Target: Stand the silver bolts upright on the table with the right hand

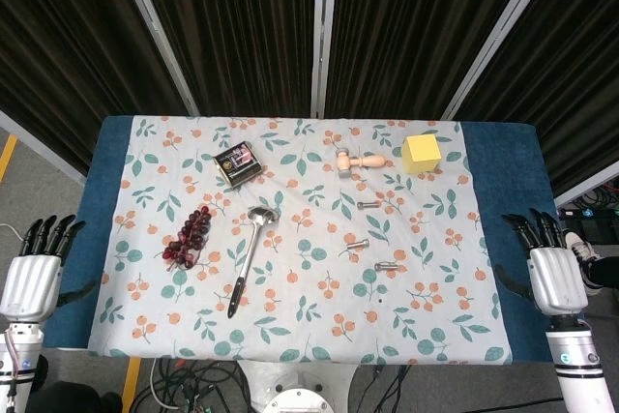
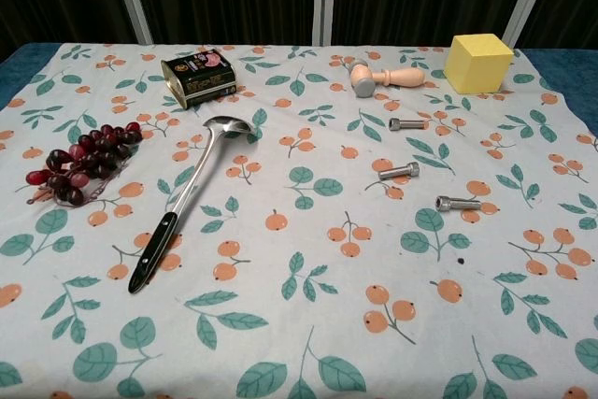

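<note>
A floral cloth (image 2: 308, 343) printed with oranges and green leaves covers the worktop. Toward the left edge lies a bunch of dark red grapes (image 2: 82, 162). Just right of it a ladle (image 2: 190, 195) lies slantwise, its black handle toward the near edge and its steel bowl toward the far edge. Beyond the bowl sits a dark tin (image 2: 198, 77) on its side. Near the far right corner stands a yellow cube (image 2: 477, 63), with a small wooden mallet (image 2: 385, 77) lying to its left.
</note>
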Motion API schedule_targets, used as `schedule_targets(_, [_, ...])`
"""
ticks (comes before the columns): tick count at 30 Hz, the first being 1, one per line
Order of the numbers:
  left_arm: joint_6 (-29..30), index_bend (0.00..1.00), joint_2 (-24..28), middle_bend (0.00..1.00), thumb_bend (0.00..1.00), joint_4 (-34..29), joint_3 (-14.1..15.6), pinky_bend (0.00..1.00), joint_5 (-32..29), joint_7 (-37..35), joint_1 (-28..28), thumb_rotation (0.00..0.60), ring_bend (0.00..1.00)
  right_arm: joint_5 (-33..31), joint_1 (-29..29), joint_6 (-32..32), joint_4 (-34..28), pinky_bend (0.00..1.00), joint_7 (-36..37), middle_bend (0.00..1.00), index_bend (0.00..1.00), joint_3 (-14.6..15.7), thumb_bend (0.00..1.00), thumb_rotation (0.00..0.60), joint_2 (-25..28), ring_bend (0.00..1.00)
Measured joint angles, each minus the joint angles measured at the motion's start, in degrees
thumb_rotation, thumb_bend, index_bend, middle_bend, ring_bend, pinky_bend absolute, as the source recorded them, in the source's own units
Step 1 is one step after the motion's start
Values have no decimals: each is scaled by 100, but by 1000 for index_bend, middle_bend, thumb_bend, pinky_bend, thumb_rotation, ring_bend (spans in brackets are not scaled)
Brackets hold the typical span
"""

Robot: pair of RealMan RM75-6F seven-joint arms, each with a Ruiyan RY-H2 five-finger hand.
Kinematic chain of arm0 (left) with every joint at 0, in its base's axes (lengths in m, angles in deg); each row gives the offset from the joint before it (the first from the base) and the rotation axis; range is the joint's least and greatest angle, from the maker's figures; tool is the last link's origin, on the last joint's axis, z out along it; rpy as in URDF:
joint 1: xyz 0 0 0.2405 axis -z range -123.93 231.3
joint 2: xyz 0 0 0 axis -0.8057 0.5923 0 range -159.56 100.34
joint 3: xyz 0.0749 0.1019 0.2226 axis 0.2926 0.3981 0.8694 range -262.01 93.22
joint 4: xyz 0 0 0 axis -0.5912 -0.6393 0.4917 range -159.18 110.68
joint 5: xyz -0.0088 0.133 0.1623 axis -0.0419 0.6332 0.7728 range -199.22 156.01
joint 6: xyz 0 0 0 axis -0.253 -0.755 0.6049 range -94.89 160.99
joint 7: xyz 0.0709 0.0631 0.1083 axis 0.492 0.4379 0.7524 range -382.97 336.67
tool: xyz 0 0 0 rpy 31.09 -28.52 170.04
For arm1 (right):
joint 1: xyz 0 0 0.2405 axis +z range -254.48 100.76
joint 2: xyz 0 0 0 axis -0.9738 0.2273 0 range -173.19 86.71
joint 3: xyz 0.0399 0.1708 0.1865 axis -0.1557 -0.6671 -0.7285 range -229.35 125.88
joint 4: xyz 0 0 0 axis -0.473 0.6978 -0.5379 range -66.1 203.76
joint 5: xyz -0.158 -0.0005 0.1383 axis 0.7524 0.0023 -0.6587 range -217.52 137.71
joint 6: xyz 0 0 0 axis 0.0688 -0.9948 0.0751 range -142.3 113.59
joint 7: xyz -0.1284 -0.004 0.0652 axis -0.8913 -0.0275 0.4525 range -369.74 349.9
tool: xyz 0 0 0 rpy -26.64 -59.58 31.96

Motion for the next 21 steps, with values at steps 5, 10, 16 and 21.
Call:
schedule_targets(5, [-46, 146, 11, 87, 0, -45, 4, 0, -59, 71, 5, 600, 0, 20, 2, 182, -50, 33, -14, 182, 152, 11, 194, 600, 45, 31])
schedule_targets(10, [-1, 146, 14, 87, 0, -83, 5, 0, -63, 132, -13, 600, 0, 91, -23, 243, -87, 25, 4, 185, 151, 14, 195, 600, 105, 31])
schedule_targets(16, [25, 146, 40, 87, 0, -123, 3, 0, -66, 161, -23, 600, 0, 136, -14, 290, -63, 22, 20, 203, 162, -46, 195, 600, 83, 31])
schedule_targets(21, [20, 147, 47, 87, 0, -125, 27, 0, -65, 127, -38, 600, 0, 108, 357, 713, 30, 23, -102, 237, 237, -254, 198, 600, -72, 36])
